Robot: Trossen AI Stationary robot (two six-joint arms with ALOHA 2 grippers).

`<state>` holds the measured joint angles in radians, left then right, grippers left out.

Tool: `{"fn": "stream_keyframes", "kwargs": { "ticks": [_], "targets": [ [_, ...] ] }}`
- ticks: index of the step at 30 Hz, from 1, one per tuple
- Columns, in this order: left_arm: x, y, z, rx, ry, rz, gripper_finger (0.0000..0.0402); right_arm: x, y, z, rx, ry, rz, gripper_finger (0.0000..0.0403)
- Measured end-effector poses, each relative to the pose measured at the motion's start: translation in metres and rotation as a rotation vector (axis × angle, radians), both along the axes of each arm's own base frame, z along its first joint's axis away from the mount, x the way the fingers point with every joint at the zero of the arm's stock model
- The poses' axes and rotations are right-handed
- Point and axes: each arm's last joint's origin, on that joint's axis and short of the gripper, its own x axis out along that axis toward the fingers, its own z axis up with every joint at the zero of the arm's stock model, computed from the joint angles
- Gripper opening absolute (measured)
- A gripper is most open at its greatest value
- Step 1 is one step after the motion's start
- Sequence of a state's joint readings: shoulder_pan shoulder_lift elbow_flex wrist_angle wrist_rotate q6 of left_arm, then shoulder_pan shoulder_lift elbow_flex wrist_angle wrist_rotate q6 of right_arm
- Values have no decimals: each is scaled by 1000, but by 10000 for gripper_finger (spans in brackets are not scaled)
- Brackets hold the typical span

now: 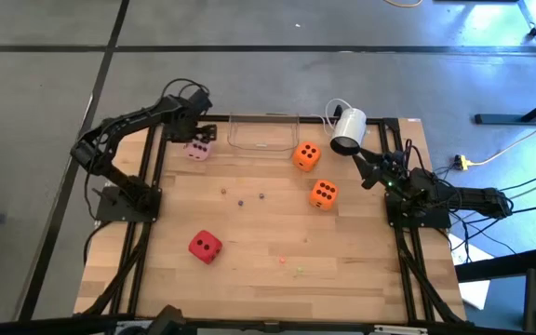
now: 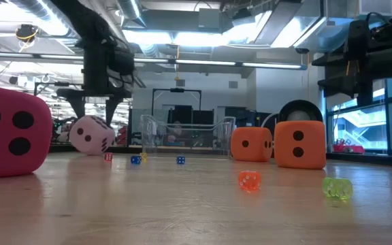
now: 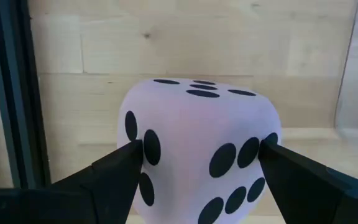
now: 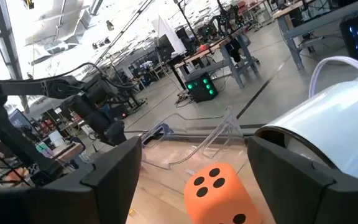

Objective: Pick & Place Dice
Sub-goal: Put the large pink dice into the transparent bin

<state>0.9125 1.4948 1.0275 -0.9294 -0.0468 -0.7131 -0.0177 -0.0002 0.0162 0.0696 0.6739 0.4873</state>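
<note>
Four large dice are lying on the wooden table (image 1: 249,261), and the left gripper (image 3: 197,158) is sitting over the pale pink die (image 3: 197,149) at the far left of the work surface. Its two dark fingers (image 3: 114,171) are open above that die, one toward each side face and not yet closed on it. In the low view the pink die (image 2: 92,135) is resting tilted on the table directly beneath the left gripper (image 2: 95,109). A clear plastic tray (image 1: 263,132) is standing just beside this gripper, toward the table's middle, along the far edge. Beyond the tray from the left gripper, one orange die (image 1: 306,155) is lying near it, and a second orange die (image 1: 323,194) is lying a little nearer the front. The red die (image 1: 205,246) is sitting well apart from the left gripper, toward the front edge. Several tiny dice (image 1: 241,199) are scattered mid-table between them. The right gripper (image 4: 194,162) is waiting raised at the far right, fingers spread apart and holding nothing, with the first orange die (image 4: 219,193) showing below and between them and a white cylindrical object (image 1: 348,128) close alongside.
</note>
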Motion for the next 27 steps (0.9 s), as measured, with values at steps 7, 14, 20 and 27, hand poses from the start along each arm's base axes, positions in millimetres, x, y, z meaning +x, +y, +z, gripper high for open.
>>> {"fn": "stream_keyframes", "kwargs": {
  "ticks": [7, 14, 20, 27],
  "targets": [
    [8, -8, 0, 4, 24, -20, 315, 0, 0, 0, -4, 4, 0, 293],
    [12, -11, -1, 19, 43, -24, 262, 0, 0, 0, -5, 4, 0, 293],
    [11, -11, -1, 29, 54, -24, 219, 0, 0, 0, -6, 5, -1, 293],
    [11, -10, -1, 47, 79, -46, 195, 0, 0, 0, -7, 6, 0, 293]
  ]
}}
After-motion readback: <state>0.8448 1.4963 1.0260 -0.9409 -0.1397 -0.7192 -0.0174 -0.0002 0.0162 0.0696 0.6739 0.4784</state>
